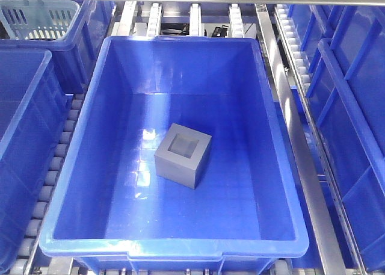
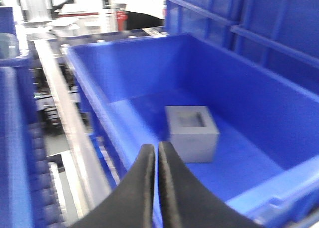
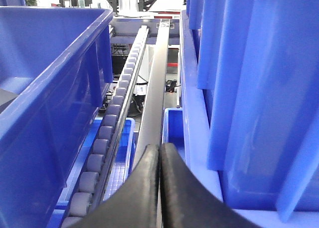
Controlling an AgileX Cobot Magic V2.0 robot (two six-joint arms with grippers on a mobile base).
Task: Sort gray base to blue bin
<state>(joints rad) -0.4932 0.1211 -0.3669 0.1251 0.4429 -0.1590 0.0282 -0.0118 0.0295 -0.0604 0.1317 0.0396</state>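
On the left, far back, sits a pale blue slotted basket (image 1: 37,16). Beside it are metal roller tracks (image 1: 60,160).

In the middle is the big blue bin (image 1: 90,106). The gray base (image 1: 183,155) sits on the bin floor, near the middle, not touching any wall. So it looks like the sorting is done.

The gray base looks hard and stiff, like a solid block. I think it is not very heavy and will not break or bend. Its skin is dull, so it should not slip much. The best place to grab it is on two flat sides across from each other.

Its square dent faces up. It is about as wide as it is long, so it has no real long side. It sits turned, with one corner toward the front of the bin.

The left gripper (image 2: 157,153) is pressed together, holding nothing, held back in front of the bin. The right gripper (image 3: 160,153) is pressed together too, held back in front of the rollers to the right.
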